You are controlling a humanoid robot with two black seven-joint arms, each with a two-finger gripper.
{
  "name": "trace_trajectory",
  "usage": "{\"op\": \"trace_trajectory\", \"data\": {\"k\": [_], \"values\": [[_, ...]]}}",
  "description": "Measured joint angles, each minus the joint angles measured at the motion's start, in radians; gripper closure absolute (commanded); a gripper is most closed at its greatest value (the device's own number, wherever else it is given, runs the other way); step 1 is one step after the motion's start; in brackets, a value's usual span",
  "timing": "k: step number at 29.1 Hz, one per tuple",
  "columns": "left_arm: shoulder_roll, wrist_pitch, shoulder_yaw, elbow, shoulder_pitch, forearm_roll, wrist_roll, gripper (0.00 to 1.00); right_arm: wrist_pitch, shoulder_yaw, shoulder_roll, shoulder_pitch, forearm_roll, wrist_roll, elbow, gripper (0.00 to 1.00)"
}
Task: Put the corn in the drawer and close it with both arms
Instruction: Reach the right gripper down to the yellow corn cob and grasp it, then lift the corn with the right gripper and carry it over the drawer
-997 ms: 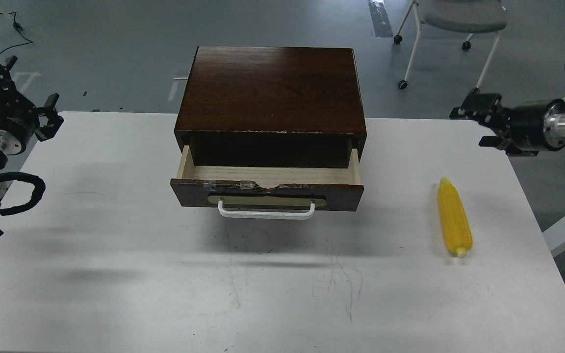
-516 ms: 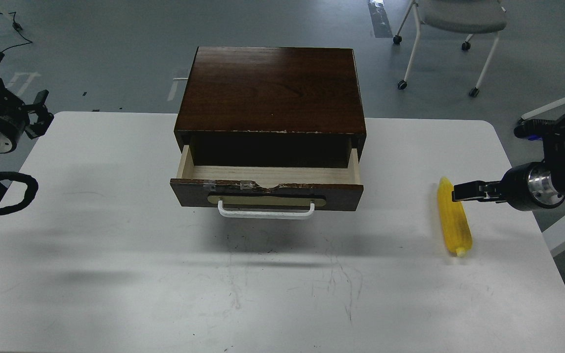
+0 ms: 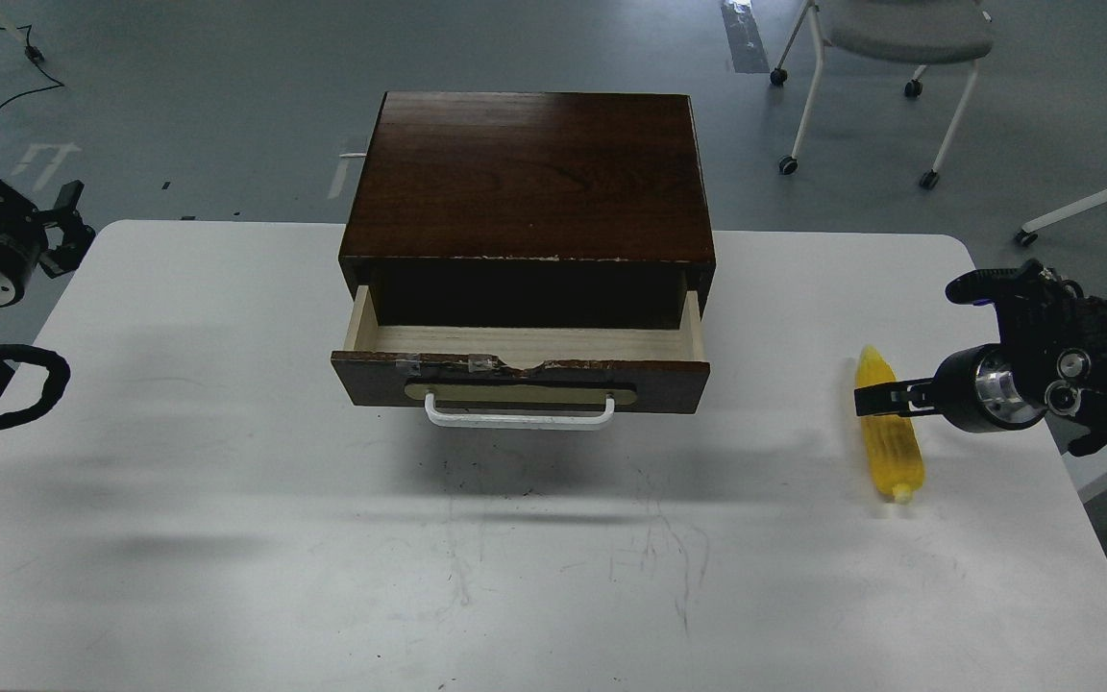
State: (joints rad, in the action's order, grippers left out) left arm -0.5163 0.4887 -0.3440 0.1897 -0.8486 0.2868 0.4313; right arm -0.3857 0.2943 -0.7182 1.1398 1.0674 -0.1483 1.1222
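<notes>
The right claw [image 3: 885, 397] is laid across the upper half of the corn cob [image 3: 888, 432] at the right of the frame, its dark fingers crossing the yellow body. Whether they are parted around it or already pinched on it, I cannot tell from this angle. The cob lies flat on the white desk [image 3: 227, 538], pointed tip toward the top of the frame, well apart from the drawer [image 3: 520, 370].

The drawer at frame centre stands pulled out — pale wood floor showing, white bar handle [image 3: 518, 415] facing the bottom of the frame. The left claw [image 3: 59, 226] hangs at the far left edge beyond the desk corner; its fingers are spread wide open.

For a clean pickup, I'd want the fingers straddling the cob square across its width, nearer its thick middle than the taper, so it won't swing or squirt out — smooth plastic looks slippery. Then lift clear before carrying it left over the drawer front.
</notes>
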Motion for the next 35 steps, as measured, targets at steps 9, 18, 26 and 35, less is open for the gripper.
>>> {"op": "trace_trajectory", "data": {"k": [9, 18, 26, 35], "values": [[0.001, 0.0, 0.0, 0.0, 0.001, 0.0, 0.0, 0.02, 0.01, -0.01, -0.018, -0.013, -0.007, 0.011, 0.016, 0.85], [-0.025, 0.0, -0.015, 0.001, -0.012, 0.007, -0.004, 0.02, 0.003, -0.013, -0.204, 0.231, 0.018, 0.057, 0.16, 0.88], [-0.055, 0.0, -0.017, 0.003, -0.049, 0.008, -0.011, 0.02, 0.002, -0.018, -0.264, 0.495, 0.252, 0.1, 0.314, 0.9], [-0.044, 0.0, -0.012, 0.005, -0.043, 0.006, -0.029, 0.02, 0.005, -0.021, 0.012, 0.708, 0.439, 0.107, 0.406, 0.9]]}}
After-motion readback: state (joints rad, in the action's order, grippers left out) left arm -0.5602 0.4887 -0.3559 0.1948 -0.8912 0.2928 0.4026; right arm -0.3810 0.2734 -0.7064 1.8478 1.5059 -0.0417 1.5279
